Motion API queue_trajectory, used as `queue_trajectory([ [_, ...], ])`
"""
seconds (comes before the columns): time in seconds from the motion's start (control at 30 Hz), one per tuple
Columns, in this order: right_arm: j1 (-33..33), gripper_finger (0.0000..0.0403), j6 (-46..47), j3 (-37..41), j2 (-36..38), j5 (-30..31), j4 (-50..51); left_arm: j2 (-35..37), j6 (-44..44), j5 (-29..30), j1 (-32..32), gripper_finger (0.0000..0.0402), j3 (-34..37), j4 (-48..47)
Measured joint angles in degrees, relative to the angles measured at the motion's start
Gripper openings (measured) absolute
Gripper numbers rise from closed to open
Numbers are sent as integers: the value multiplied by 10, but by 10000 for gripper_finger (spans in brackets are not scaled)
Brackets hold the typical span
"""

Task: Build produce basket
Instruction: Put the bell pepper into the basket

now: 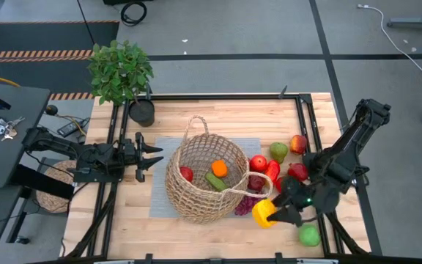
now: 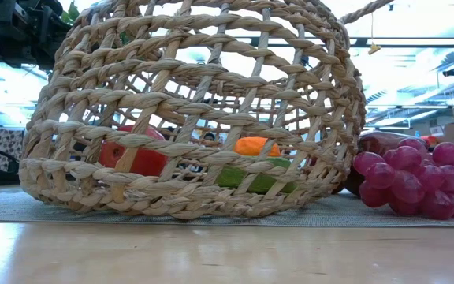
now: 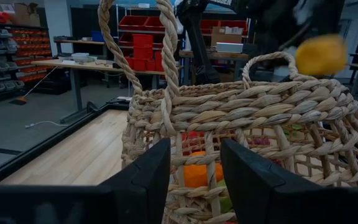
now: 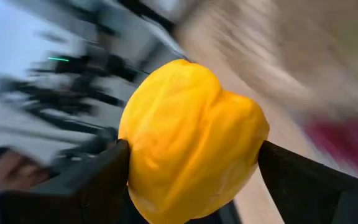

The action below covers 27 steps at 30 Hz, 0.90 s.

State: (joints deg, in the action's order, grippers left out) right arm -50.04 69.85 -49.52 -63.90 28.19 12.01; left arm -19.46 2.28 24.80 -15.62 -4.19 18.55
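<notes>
My right gripper (image 1: 273,213) grasps a yellow pepper (image 1: 263,213) beside the wicker basket (image 1: 196,202); my left gripper (image 1: 151,155), jaws parted, holds nothing.

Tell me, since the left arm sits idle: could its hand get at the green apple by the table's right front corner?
Probably not: the green apple lies across the table, with the basket and the right hand, holding the yellow pepper, between it and the left hand.
</notes>
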Motion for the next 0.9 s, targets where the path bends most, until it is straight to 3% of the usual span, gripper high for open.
queue_trajectory([
  [0.13, 19, 345, -178, 0, 0, 31, -140, 0, 0, 0, 0, 151, 0, 0],
  [0.23, 43, 345, -262, 0, -1, 62, -179, 0, 0, 0, 0, 152, 0, 0],
  [0.6, 152, 345, -358, 0, -8, 83, -228, 0, 0, 0, 0, 151, 0, 0],
  [0.9, 216, 345, -428, -37, -46, 35, -247, 0, 0, 0, 0, 147, 0, 0],
])
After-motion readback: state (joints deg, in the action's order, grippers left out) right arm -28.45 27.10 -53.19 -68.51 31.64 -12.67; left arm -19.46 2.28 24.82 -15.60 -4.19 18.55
